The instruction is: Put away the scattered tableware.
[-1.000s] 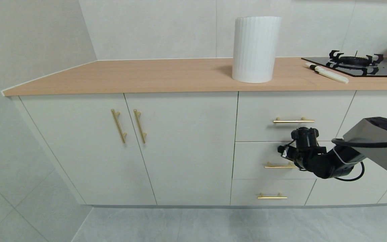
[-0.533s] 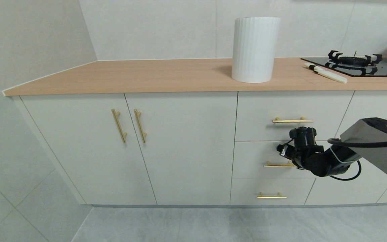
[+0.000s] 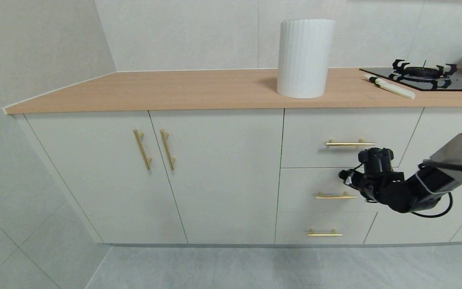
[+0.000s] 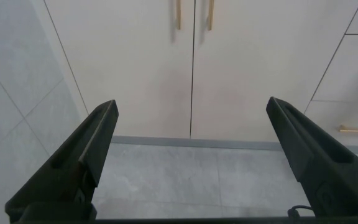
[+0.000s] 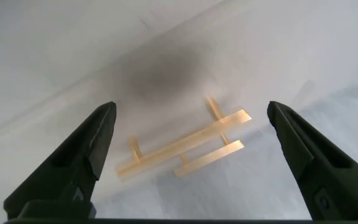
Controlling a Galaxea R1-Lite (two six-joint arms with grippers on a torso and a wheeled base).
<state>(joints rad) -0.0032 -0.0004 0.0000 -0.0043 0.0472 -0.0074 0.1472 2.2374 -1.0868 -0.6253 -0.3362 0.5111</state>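
wooden counter (image 3: 175, 90) carries a white ribbed canister (image 3: 304, 58) and, beside the hob (image 3: 423, 76), a pale knife (image 3: 392, 88). well below the knife, the right gripper (image 5: 191, 109) is spread empty, facing the middle drawer handle (image 5: 185, 144). left gripper (image 4: 191, 107) is also spread, facing the cupboard doors (image 4: 129, 68).

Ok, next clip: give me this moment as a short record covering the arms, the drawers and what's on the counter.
right gripper: open, close in front of the drawers, a gold handle ahead of it, not gripped
left gripper: open, empty, low before the cabinet doors
drawers: three, all shut
counter: white ribbed canister upright; white utensil lying beside the hob
progress: nothing picked up yet
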